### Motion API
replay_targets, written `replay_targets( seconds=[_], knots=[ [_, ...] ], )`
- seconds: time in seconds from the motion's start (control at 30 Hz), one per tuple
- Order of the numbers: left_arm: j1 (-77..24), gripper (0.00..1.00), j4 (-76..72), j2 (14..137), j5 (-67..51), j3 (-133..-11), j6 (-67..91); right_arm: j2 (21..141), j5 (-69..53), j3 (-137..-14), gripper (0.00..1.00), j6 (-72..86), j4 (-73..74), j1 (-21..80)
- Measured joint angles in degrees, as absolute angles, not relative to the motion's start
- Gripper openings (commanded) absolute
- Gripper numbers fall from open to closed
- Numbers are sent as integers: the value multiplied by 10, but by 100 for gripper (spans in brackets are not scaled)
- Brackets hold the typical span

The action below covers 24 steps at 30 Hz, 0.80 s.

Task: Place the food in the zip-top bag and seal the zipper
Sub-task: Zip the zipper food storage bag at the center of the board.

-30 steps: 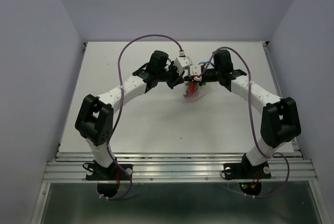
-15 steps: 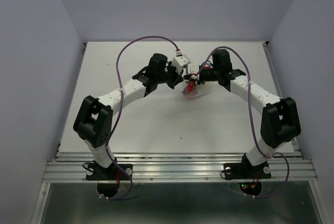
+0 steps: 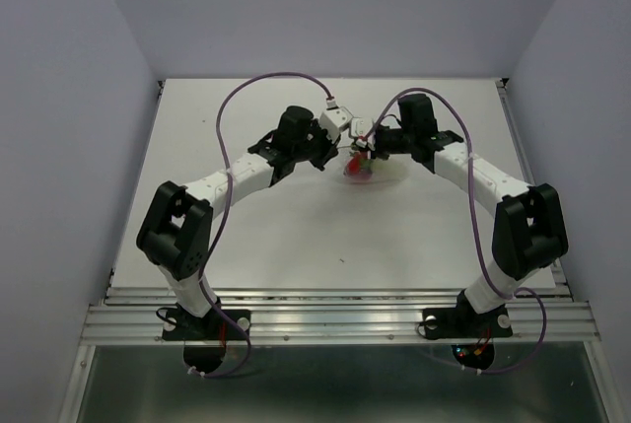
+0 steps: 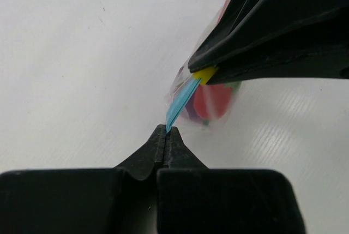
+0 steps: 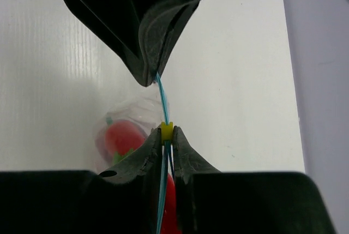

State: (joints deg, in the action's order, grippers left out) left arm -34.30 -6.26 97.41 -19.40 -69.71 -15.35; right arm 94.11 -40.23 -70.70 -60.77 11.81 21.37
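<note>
Zipper (image 4: 182,100) is stretched taut in a straight blue line. Its long axis runs from 7 o'clock up to 1 o'clock in the left wrist view, and from 6 to 12 in the right wrist view. The left gripper (image 4: 165,136) is clamped on one end, and the right gripper (image 5: 167,136) pinches it at the yellow slider (image 5: 167,131). The bag (image 3: 358,171) hangs from it with red and green food (image 4: 212,100) inside, toward 12 o'clock on the table (image 3: 296,226).

Food (image 4: 212,100) inside zip-top bag (image 3: 357,173); left arm (image 3: 246,169) left, right arm (image 3: 475,173) right.
</note>
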Motion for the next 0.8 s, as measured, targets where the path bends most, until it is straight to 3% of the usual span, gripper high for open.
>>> replay_targets(
  seconds=[0.8],
  knots=[
    [-315, 0, -60, 924, -98, -641, -151, 927, -312, -716, 1, -600, 167, 171]
  ],
)
